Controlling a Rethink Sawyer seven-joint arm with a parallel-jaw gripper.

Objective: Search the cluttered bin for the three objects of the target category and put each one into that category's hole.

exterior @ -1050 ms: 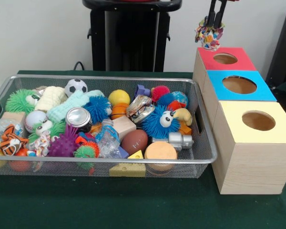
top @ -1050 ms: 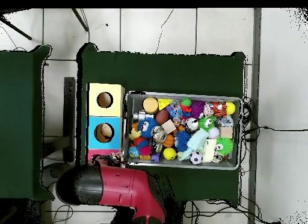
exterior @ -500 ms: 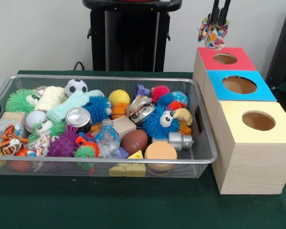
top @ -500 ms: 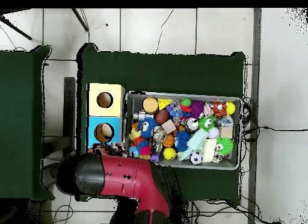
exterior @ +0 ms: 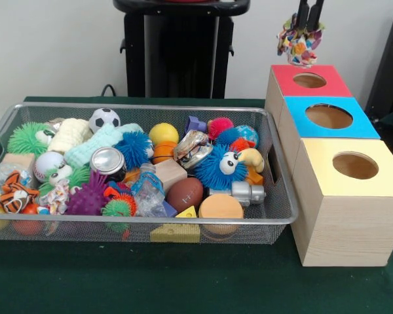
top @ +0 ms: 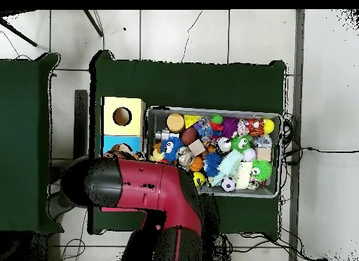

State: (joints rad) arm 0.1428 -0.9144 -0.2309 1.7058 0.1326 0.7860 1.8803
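Observation:
In the front view my gripper (exterior: 308,25) hangs at the top edge, shut on a multicoloured patterned cloth toy (exterior: 300,43). The toy dangles just above the back of the red-topped box (exterior: 288,80), a little behind its round hole (exterior: 309,80). The blue-topped box (exterior: 357,125) and yellow-topped box (exterior: 321,157) stand in a row nearer the camera. In the overhead view the red and black arm (top: 140,198) covers the red box, most of the blue one and the gripper itself.
A wire mesh bin (exterior: 275,216) to the left of the boxes holds many toys: a blue fuzzy creature (exterior: 220,167), a brown football (exterior: 184,193), a soccer ball (exterior: 104,119), a silver can (exterior: 108,161), a tiger toy (exterior: 14,191). Green cloth covers the table (exterior: 183,281).
The gripper with the cloth toy has moved right and slightly up, from beside the red box's corner to over its back edge. In the overhead view the arm has swung over the boxes.

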